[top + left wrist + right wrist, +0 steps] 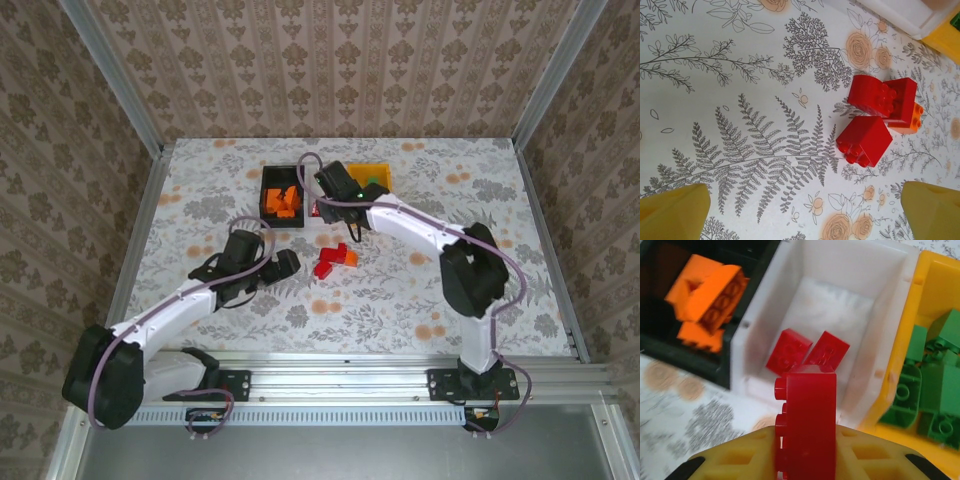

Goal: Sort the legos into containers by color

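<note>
My right gripper (807, 440) is opening on a red brick (807, 415), held upright over the near wall of the white bin (765, 305), where two red bricks (788, 351) lie. The black bin (690, 357) to the left holds orange bricks (705, 295). On the right, the yellow bin (900, 355) holds green bricks (935, 385). My left gripper (805, 215) is open above the cloth, its yellow fingers (675, 210) wide apart. Just beyond it lie three red bricks (865, 140) and an orange brick (914, 122). From above, the left gripper (288, 262) sits left of this pile (335, 260).
The three bins stand side by side at the back middle of the flowered table: the black bin (265, 190) and the yellow bin (372, 168) show beside the right gripper (335, 188). Metal frame posts and wallpapered walls close in the table.
</note>
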